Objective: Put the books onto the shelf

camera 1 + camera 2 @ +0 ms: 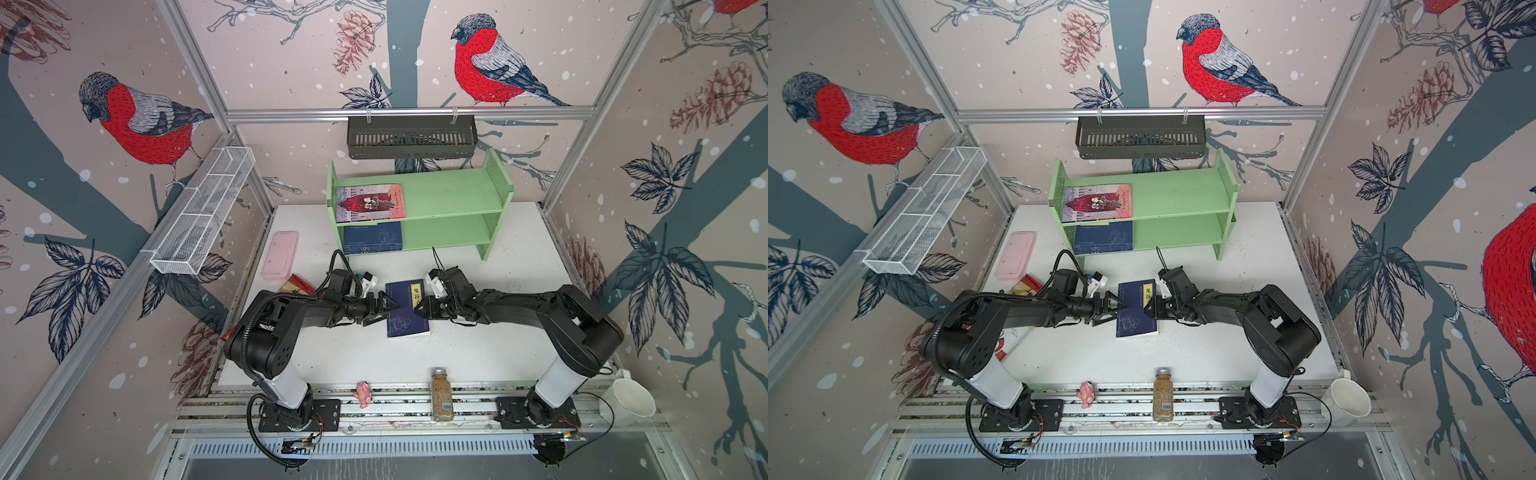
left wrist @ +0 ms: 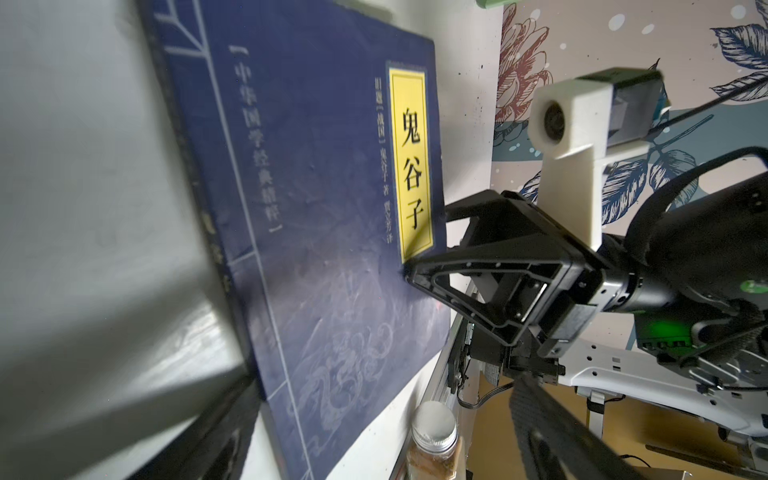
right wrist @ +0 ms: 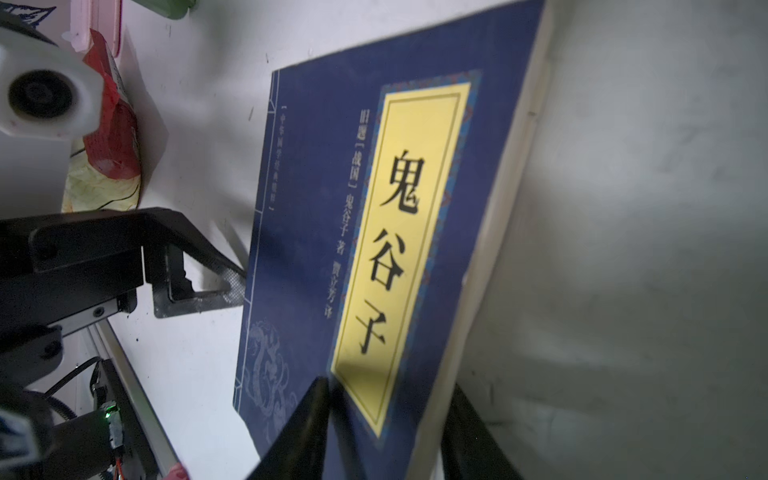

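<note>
A navy book (image 1: 406, 309) with a yellow title label lies in the middle of the white table (image 1: 498, 332). My left gripper (image 1: 384, 312) is open at the book's left edge. My right gripper (image 3: 390, 390) stands astride the right, page-side edge. One of its fingers (image 3: 316, 399) rests on the cover and the other is outside the pages, with a gap still showing. The light green shelf (image 1: 457, 195) stands behind. A pink-red book (image 1: 371, 203) lies flat on its upper tier and another navy book (image 1: 372, 237) on its lower tier.
A pink slab (image 1: 280, 254) lies left of the shelf. A red and yellow printed item (image 1: 297, 284) is half hidden under my left arm. A spice jar (image 1: 441, 395), a pink figure (image 1: 363, 394) and a white mug (image 1: 627, 399) stand along the front rail. A black basket (image 1: 411, 137) and a wire basket (image 1: 203, 212) hang on the frame.
</note>
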`<action>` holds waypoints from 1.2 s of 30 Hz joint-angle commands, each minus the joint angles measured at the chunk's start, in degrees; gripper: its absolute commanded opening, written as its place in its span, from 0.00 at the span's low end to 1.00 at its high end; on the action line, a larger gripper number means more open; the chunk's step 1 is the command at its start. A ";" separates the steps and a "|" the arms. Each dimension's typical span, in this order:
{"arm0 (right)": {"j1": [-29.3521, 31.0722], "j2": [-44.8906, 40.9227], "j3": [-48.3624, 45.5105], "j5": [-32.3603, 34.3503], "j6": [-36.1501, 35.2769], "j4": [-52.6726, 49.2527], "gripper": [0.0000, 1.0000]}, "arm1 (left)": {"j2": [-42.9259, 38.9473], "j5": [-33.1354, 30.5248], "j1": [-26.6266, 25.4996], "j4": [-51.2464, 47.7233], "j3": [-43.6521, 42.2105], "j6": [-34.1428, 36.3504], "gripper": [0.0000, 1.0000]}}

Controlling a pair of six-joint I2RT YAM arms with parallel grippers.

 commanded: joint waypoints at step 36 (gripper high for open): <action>-6.06 -15.31 -5.14 -23.64 4.25 3.47 0.02 | -7.42 -0.87 2.82 14.44 -9.23 -12.52 0.81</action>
